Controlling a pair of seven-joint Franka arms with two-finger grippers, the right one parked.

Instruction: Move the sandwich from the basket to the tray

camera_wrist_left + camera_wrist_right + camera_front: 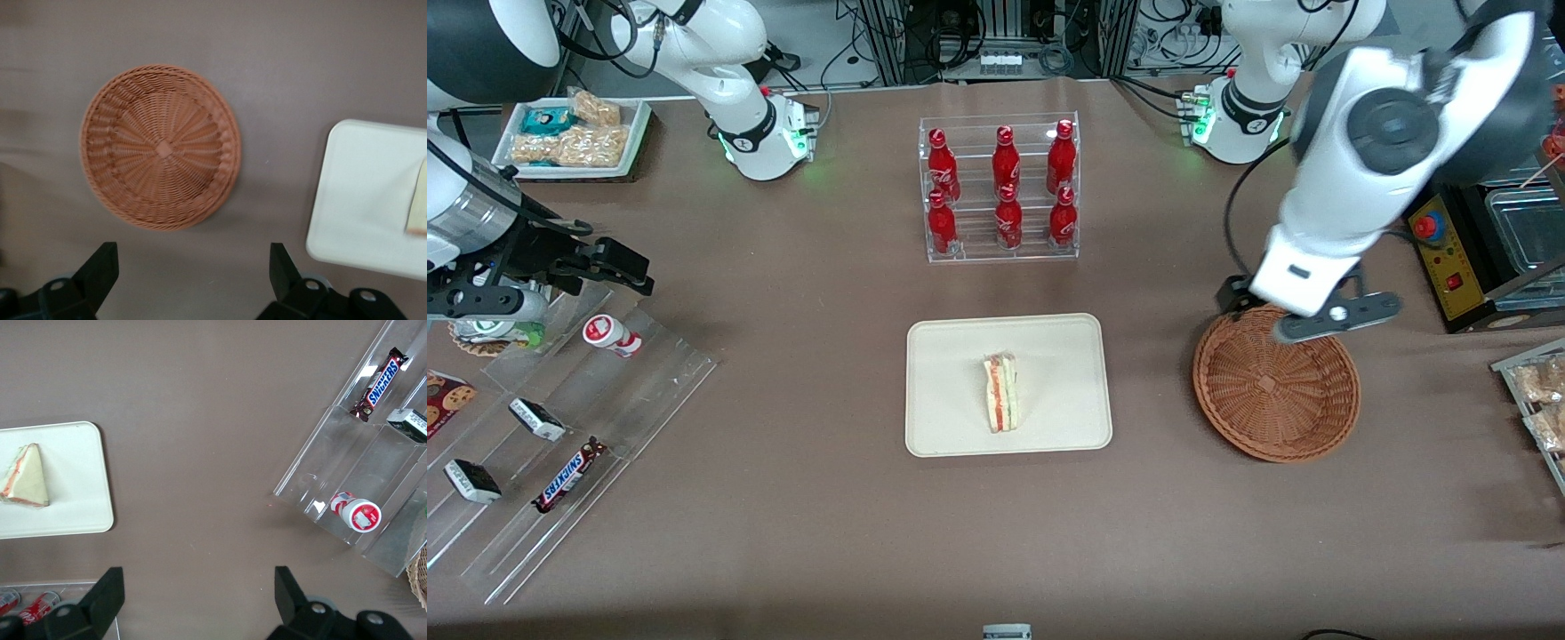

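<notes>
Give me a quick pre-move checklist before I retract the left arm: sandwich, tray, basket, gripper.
1. The sandwich lies on the tray, well inside the rim: ok.
2. The tray sits flat on the table, nearer the front camera than the bottle rack: ok.
3. The basket has nothing in it: ok.
4. The gripper is open and holds nothing: ok.
5. The gripper hangs above the basket, touching neither basket nor tray: ok.
6. Whether the sandwich filling stayed intact on the underside: cannot tell.
</notes>
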